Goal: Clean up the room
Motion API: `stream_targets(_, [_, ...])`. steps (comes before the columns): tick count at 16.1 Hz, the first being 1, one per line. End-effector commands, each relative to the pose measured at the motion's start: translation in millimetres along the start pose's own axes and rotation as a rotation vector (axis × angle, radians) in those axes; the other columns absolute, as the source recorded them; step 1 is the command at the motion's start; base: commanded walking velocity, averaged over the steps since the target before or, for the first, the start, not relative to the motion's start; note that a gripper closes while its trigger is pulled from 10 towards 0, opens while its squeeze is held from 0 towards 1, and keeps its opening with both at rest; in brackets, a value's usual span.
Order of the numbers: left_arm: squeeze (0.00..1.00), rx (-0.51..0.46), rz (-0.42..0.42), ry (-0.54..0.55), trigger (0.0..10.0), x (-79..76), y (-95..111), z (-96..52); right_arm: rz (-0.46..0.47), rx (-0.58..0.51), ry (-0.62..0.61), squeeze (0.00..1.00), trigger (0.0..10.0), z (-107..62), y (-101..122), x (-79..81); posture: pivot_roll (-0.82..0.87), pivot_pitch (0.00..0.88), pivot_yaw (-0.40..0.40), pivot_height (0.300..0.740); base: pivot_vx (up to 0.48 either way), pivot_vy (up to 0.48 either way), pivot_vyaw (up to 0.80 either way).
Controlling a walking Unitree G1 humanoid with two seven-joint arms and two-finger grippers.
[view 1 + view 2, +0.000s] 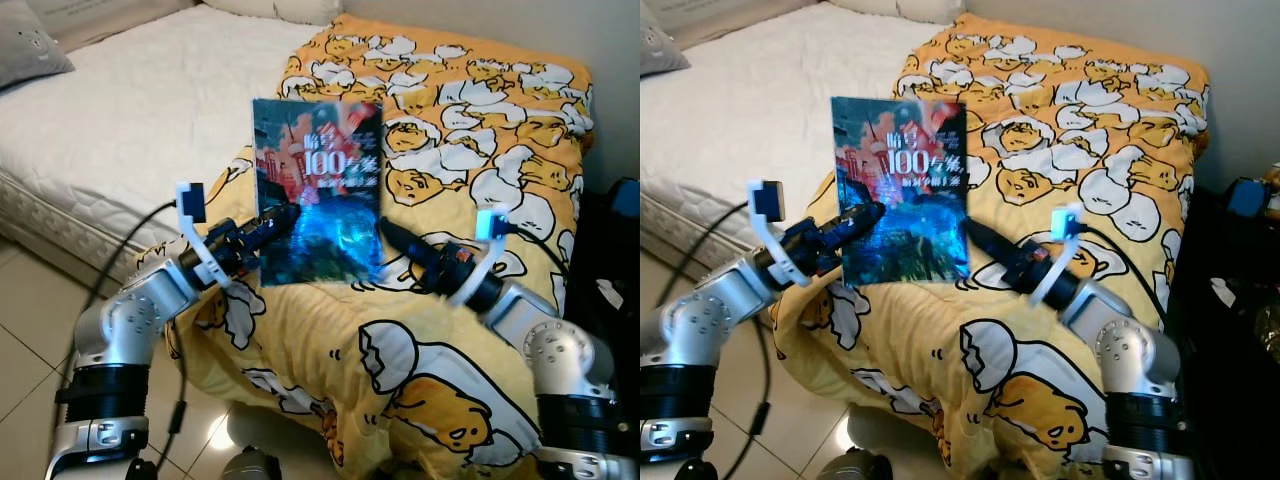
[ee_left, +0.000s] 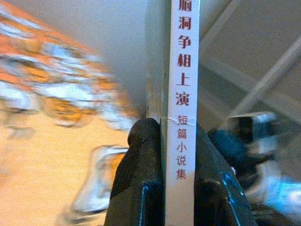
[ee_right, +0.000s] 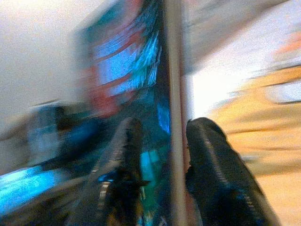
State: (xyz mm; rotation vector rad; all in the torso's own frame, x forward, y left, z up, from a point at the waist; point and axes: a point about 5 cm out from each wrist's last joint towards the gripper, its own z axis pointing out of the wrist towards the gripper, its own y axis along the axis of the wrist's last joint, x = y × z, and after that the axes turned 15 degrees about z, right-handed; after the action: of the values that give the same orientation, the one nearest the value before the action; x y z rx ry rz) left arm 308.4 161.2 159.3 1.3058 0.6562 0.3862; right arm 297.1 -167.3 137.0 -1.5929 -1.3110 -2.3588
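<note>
Left claw [image 1: 283, 219] grips the book [image 1: 318, 190] by its left edge, fingers [image 2: 141, 179] pinched tight on either side of the white spine with its red lettering. Right claw [image 1: 392, 236] sits at the book's lower right corner; its wrist view is blurred, but the two fingers [image 3: 214, 165] seem to straddle the cover's edge with a small gap, so I cannot tell for sure that they press on it. Between the two claws the book stands upright, front cover toward the head camera, a dark cover in blue and red with "100" in large white figures. Its bottom edge looks level with the blanket [image 1: 470, 130] below, though whether it touches cannot be told.

Spread under and behind the book, the yellow blanket carries a pattern of cartoon eggs; it covers the right part of the bed [image 1: 120, 110] and drapes over the near corner toward the floor [image 1: 30, 340]. Farther left the white quilted mattress lies bare, with a grey pillow [image 1: 28, 45] at its far corner. Both silver arms reach in from the near edge, cables trailing from the left one.
</note>
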Motion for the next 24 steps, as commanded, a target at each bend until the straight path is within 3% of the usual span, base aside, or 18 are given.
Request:
stream_targets(1, [0.0, 0.014, 0.138, 0.075, 0.0, 3.3, 9, 0.2, -0.051, -0.106, -0.151, 1.0, 10.0, -10.1, 10, -14.8, -0.1, 0.0, 0.057, 0.74, 0.0, 0.0, 0.0])
stream_targets(2, [0.0, 0.055, 0.283, 0.23, 0.0, 12.8, 11, -1.9, -0.108, -0.187, -0.243, 1.0, 10.0, -17.7, 16, -19.6, -0.1, 0.0, 0.059, 0.74, 0.0, 0.0, 0.0])
stream_targets(3, [0.0, 0.198, 0.527, 0.361, 0.0, 17.9, 6, -8.4, -0.193, -0.223, -0.331, 1.0, 10.0, -22.9, 12, -16.8, -0.12, 0.0, 0.07, 0.74, 0.0, 0.0, 0.0])
stream_targets(4, [0.0, 0.228, 0.569, 0.367, 7.8, 16.1, 3, -9.6, -0.237, -0.214, -0.372, 1.0, 10.0, -23.0, 8, -16.1, -0.12, 0.0, 0.073, 0.74, 0.0, 0.0, 0.0])
stream_targets(5, [0.0, 0.225, 0.57, 0.39, 10.0, 10.9, -3, -9.7, -0.302, -0.199, -0.442, 0.62, 10.0, -22.7, -3, -15.5, -0.13, 0.0, 0.074, 0.74, 0.0, 0.0, 0.0])
stream_targets(6, [0.0, 0.228, 0.558, 0.439, 10.0, 8.3, -10, -9.8, -0.336, -0.198, -0.525, 0.0, 10.0, -24.0, -13, -17.4, -0.13, 0.0, 0.075, 0.74, 0.0, 0.0, 0.0])
stream_targets(8, [0.0, 0.257, 0.638, 0.481, 10.0, 3.5, -22, -11.4, -0.373, -0.202, -0.577, 0.0, 10.0, -26.6, -31, -17.4, -0.14, 0.0, 0.075, 0.74, 0.0, 0.0, 0.0])
stream_targets(13, [0.0, 0.284, 0.63, 0.564, 10.0, -2.4, -38, -22.1, -0.399, -0.16, -0.684, 0.0, 10.0, -32.2, -56, -17.2, -0.13, 0.0, 0.057, 0.74, 0.0, 0.116, 0.0])
stream_targets(18, [0.0, 0.303, 0.623, 0.606, 10.0, -5.1, -44, -34.4, -0.38, -0.152, -0.74, 0.0, 10.0, -38.9, -62, -21.2, -0.11, 0.0, 0.033, 0.74, 0.0, 0.355, -0.61])
stream_targets(24, [0.0, 0.306, 0.622, 0.612, 10.0, -8.7, -45, -35.9, -0.373, -0.146, -0.764, 0.0, 10.0, -41.4, -64, -21.1, -0.11, 0.0, 0.044, 0.74, 0.0, 0.377, -0.68])
